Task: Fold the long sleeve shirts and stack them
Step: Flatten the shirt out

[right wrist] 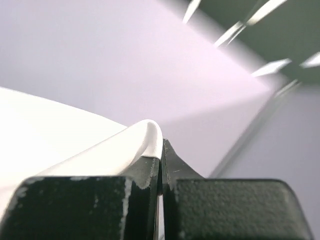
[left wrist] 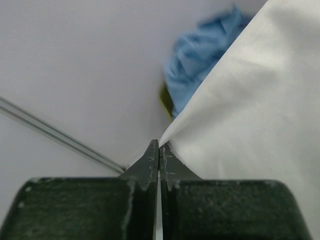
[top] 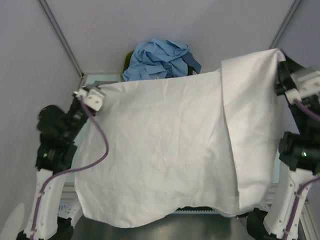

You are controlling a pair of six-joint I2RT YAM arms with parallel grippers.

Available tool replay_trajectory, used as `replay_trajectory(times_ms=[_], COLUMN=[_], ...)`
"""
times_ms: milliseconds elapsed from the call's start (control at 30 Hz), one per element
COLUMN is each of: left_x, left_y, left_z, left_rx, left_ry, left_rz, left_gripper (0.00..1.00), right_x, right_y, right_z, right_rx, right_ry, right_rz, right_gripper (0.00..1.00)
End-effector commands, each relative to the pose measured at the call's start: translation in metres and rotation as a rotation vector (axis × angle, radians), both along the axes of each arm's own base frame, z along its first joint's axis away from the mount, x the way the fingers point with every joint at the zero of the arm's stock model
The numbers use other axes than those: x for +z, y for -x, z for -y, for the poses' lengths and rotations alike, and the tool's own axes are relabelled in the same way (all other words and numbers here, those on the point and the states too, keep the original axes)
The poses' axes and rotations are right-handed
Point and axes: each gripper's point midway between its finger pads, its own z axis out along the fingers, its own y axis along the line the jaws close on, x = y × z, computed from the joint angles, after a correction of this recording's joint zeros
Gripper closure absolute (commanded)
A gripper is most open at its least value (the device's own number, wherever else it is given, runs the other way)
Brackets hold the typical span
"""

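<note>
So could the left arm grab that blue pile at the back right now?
Probably not. The left gripper is shut on a corner of the white shirt, stretched between it and the right gripper, with the blue pile beyond. It would have to let go first.

This looks like a robotics lab test cell. Plain pale wall panels held by aluminium frame struts enclose a pale blue-green tabletop. A left arm and a right arm are mounted at its near edge. Strip lights cross a dark ceiling in the right wrist view.
</note>
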Motion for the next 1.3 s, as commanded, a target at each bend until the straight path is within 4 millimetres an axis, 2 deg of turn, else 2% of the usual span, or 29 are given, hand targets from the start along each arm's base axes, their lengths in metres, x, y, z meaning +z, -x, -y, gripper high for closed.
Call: replay_trajectory(times_ms=[0, 67, 100, 167, 200, 267, 300, 333, 367, 400, 467, 500, 533, 567, 633, 667, 700, 800, 833, 867, 900, 933, 967, 1000, 1033, 1067, 1133, 1200, 1267], left_x=[-0.136, -0.177, -0.218, -0.254, -0.287, -0.318, -0.323, -0.359, -0.370, -0.367, -0.404, -0.392, -0.410, -0.409, -0.394, -0.403, -0.394, -0.399, -0.400, -0.403, -0.407, -0.410, -0.412, -0.411, -0.410, -0.412, -0.402, -0.398, -0.391], left_y=[-0.046, -0.056, -0.065, -0.076, -0.085, -0.099, -0.110, -0.121, -0.129, -0.147, -0.167, -0.187, -0.197, -0.207, -0.232, -0.237, -0.248, -0.257, -0.259, -0.260, -0.263, -0.263, -0.262, -0.261, -0.260, -0.256, -0.253, -0.246, -0.239], left_z=[0.009, 0.015, 0.021, 0.025, 0.029, 0.031, 0.032, 0.031, 0.030, 0.029, 0.023, 0.019, 0.015, 0.006, 0.001, -0.004, -0.002, -0.002, -0.002, -0.007, -0.010, -0.014, -0.019, -0.022, -0.024, -0.026, -0.023, -0.020, -0.012], left_rx=[-0.001, -0.028, -0.053, -0.068, -0.088, -0.091, -0.084, -0.081, -0.072, -0.049, -0.017, 0.012, 0.029, 0.055, 0.084, 0.093, 0.090, 0.087, 0.089, 0.116, 0.127, 0.141, 0.152, 0.155, 0.158, 0.158, 0.139, 0.115, 0.082], left_ry=[-0.148, -0.183, -0.208, -0.244, -0.264, -0.299, -0.301, -0.342, -0.356, -0.354, -0.365, -0.341, -0.340, -0.328, -0.312, -0.315, -0.314, -0.328, -0.331, -0.343, -0.354, -0.365, -0.368, -0.362, -0.350, -0.340, -0.301, -0.283, -0.259], left_rz=[-0.259, -0.312, -0.369, -0.410, -0.466, -0.523, -0.523, -0.624, -0.658, -0.669, -0.796, -0.792, -0.844, -0.854, -0.824, -0.857, -0.841, -0.864, -0.868, -0.880, -0.890, -0.900, -0.920, -0.925, -0.929, -0.947, -0.946, -0.954, -0.956], left_gripper=[1.00, 1.00, 1.00, 1.00, 1.00, 1.00, 1.00, 1.00, 1.00, 1.00, 1.00, 1.00, 1.00, 1.00, 1.00, 1.00, 1.00, 1.00, 1.00, 1.00, 1.00, 1.00, 1.00, 1.00, 0.97, 0.86, 0.77, 0.65, 0.57], right_x=[-0.152, -0.201, -0.224, -0.296, -0.310, -0.378, -0.393, -0.409, -0.441, -0.451, -0.459, -0.485, -0.490, -0.481, -0.500, -0.483, -0.499, -0.496, -0.507, -0.517, -0.500, -0.517, -0.535, -0.513, -0.523, -0.534, -0.527, -0.519, -0.516], right_y=[-0.095, -0.120, -0.130, -0.159, -0.168, -0.194, -0.206, -0.214, -0.231, -0.241, -0.265, -0.278, -0.289, -0.305, -0.327, -0.343, -0.351, -0.370, -0.377, -0.375, -0.386, -0.390, -0.375, -0.386, -0.381, -0.356, -0.336, -0.295, -0.250], right_z=[-0.012, -0.013, -0.019, -0.026, -0.034, -0.040, -0.041, -0.050, -0.052, -0.053, -0.053, -0.052, -0.053, -0.052, -0.050, -0.049, -0.048, -0.044, -0.045, -0.045, -0.046, -0.042, -0.037, -0.029, -0.020, -0.008, 0.018, 0.034, 0.029], right_rx=[0.166, 0.187, 0.199, 0.213, 0.218, 0.230, 0.226, 0.243, 0.243, 0.241, 0.230, 0.225, 0.225, 0.209, 0.197, 0.189, 0.185, 0.177, 0.175, 0.167, 0.162, 0.136, 0.115, 0.085, 0.067, 0.062, 0.068, 0.095, 0.148], right_ry=[0.041, 0.023, 0.021, 0.041, 0.050, 0.045, 0.048, 0.052, 0.045, 0.042, 0.023, 0.014, 0.010, -0.009, -0.028, -0.034, -0.046, -0.039, -0.035, -0.033, -0.014, -0.010, -0.007, -0.008, -0.028, -0.061, -0.162, -0.221, -0.228], right_rz=[-0.424, -0.538, -0.587, -0.735, -0.749, -0.896, -0.910, -0.942, -1.024, -1.042, -1.073, -1.135, -1.149, -1.125, -1.161, -1.122, -1.157, -1.144, -1.170, -1.223, -1.212, -1.273, -1.405, -1.395, -1.465, -1.604, -1.691, -1.808, -1.911], right_gripper=[1.00, 1.00, 1.00, 1.00, 1.00, 1.00, 1.00, 1.00, 1.00, 1.00, 1.00, 1.00, 1.00, 1.00, 1.00, 1.00, 1.00, 1.00, 0.99, 0.87, 0.80, 0.71, 0.45, 0.38, 0.35, 0.33, 0.31, 0.31, 0.31])
